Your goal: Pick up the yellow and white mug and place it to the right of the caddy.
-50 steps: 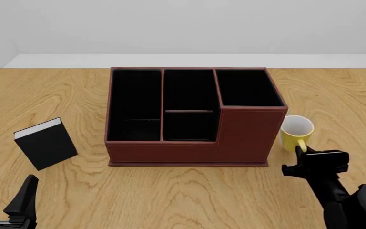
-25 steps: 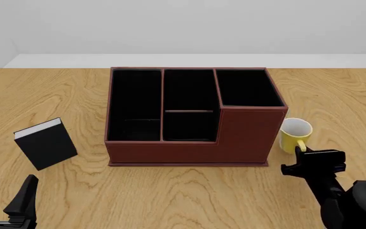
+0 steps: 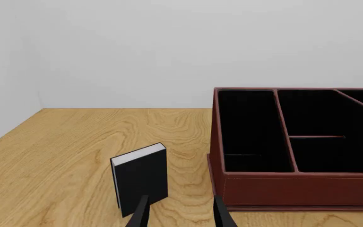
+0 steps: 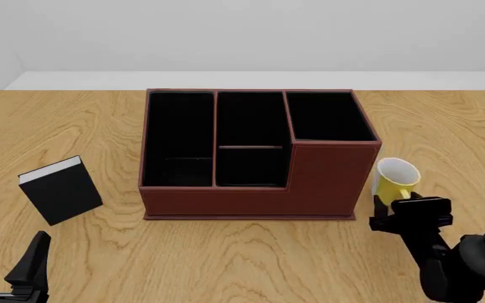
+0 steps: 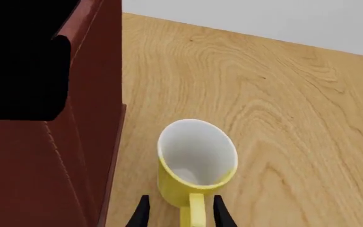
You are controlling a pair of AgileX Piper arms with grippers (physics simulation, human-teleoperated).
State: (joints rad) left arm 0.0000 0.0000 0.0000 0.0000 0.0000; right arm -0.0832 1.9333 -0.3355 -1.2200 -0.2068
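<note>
Pretty clearly a simulated tabletop setup rather than a real room. Everything is rendered: a light wood-grain table (image 4: 74, 126) with crisp flat texture, plain pale walls behind it with zero detail, soft even lighting. The stuff on it reads like a staged desk or office scene: a reddish-brown caddy (image 4: 255, 189) with black-lined compartments, a small black book (image 4: 61, 189) with white pages standing upright, and a yellow and white mug (image 4: 391, 178) just beside the caddy. Black robot arms poke in from the near edge, so it's basically a virtual robot test bench.
</note>
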